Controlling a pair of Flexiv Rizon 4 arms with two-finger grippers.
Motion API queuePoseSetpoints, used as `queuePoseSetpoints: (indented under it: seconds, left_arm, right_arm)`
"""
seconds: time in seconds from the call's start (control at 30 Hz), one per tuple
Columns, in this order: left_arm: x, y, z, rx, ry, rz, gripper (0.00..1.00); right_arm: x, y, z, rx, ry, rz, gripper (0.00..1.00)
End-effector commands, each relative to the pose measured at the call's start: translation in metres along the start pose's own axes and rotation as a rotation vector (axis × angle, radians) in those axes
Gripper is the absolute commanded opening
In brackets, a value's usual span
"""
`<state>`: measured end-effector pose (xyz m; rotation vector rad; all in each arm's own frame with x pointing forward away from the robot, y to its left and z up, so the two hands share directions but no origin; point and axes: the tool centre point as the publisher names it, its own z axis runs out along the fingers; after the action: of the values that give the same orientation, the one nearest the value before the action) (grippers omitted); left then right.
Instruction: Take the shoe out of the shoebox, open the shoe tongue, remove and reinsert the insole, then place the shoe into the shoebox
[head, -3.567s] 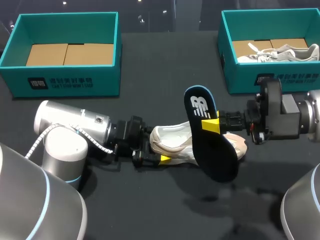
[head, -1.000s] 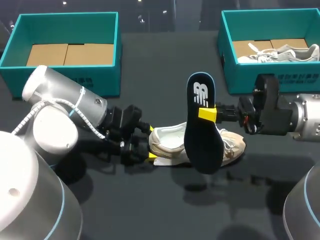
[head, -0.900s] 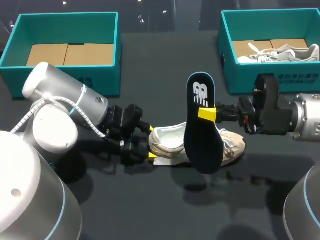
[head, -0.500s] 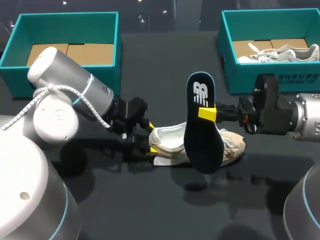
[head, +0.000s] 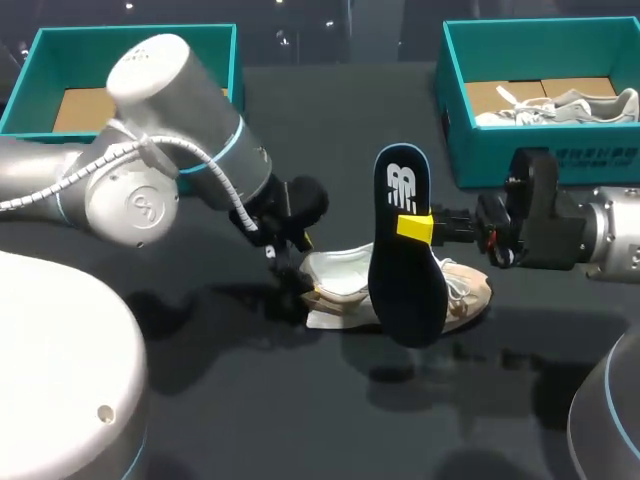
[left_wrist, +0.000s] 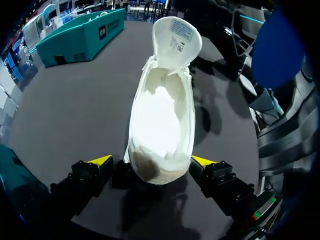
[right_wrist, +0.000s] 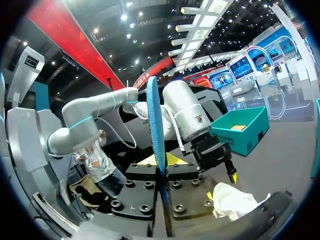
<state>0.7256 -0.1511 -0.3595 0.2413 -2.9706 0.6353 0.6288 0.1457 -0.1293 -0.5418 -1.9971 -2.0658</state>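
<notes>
My left fingers are open at shoe heel, not gripping it; right fingers pinch insole over shoe for reinsertion

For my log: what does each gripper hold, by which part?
Right gripper: insole, pinched near its middle. Left gripper is at the shoe heel; it is open and holds nothing.

You see a cream-white shoe, a navy insole bearing a white logo, a teal left shoebox and right shoebox, and a black worktop.
</notes>
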Motion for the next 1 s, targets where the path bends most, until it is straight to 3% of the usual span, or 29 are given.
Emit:
queuePoseSetpoints:
  seconds: [0.03,0.13,0.3,0.53,1.0]
  left_arm:
    - [0.009,-0.003,-0.004,-0.215,-0.036,-0.003,1.00]
    - [0.009,-0.003,-0.004,-0.215,-0.036,-0.003,1.00]
    - [0.011,-0.015,-0.010,-0.313,-0.060,0.023,1.00]
    - [0.012,-0.022,-0.015,-0.387,-0.052,0.097,1.00]
    - [0.006,-0.032,-0.014,-0.414,-0.026,0.108,1.00]
  right_arm:
    - [0.001,-0.001,0.002,0.000,-0.004,0.000,0.00]
    - [0.001,-0.001,0.002,0.000,-0.004,0.000,0.00]
    - [0.001,-0.001,0.002,0.000,-0.004,0.000,0.00]
    - [0.001,-0.001,0.002,0.000,-0.004,0.000,0.00]
    - [0.001,-0.001,0.002,0.000,-0.004,0.000,0.00]
